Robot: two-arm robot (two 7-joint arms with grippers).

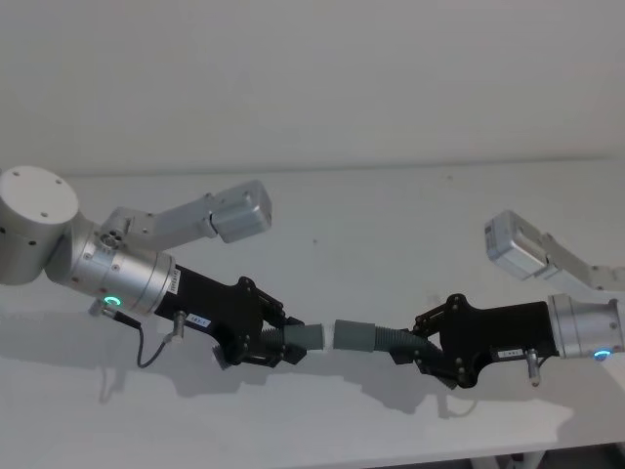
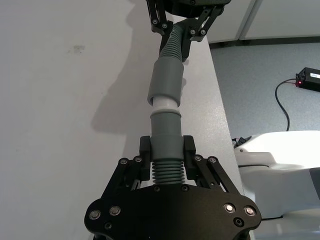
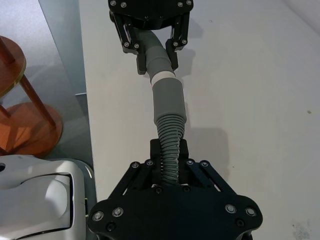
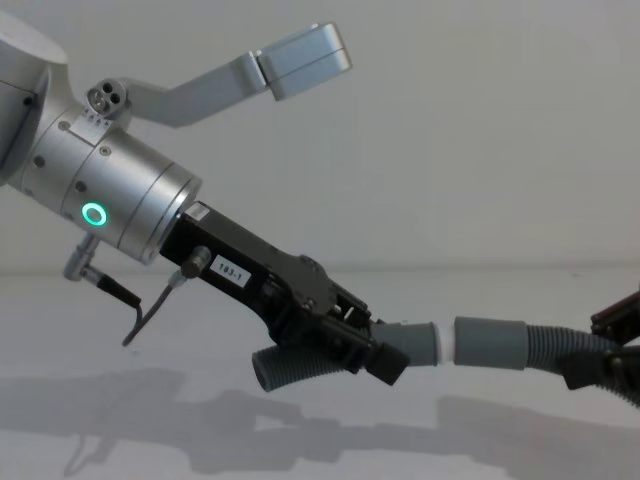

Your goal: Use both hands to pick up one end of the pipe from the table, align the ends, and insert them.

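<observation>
Clamping left gripper (image 1: 276, 344) fingers (image 2: 188, 150) onto one dark grey ribbed pipe piece (image 1: 306, 338), lower centre of the head view; pinching right gripper (image 1: 418, 350) fingers (image 3: 183, 151) around the other corrugated piece (image 1: 366, 336). Meeting mid-air over the white table (image 1: 391, 225): white-tipped narrow cuff (image 2: 165, 102) just entering the wider grey socket (image 2: 165, 80), hoses lining up end to end.

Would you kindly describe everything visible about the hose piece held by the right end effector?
The right hose piece is dark grey, plastic-looking, with a ribbed corrugated body and a wider smooth socket cuff. The right end effector is shut on its ribbed part, holding it above the white table. Its socket points at the left piece, whose white tip sits at the socket's mouth, a white band exposed.
</observation>
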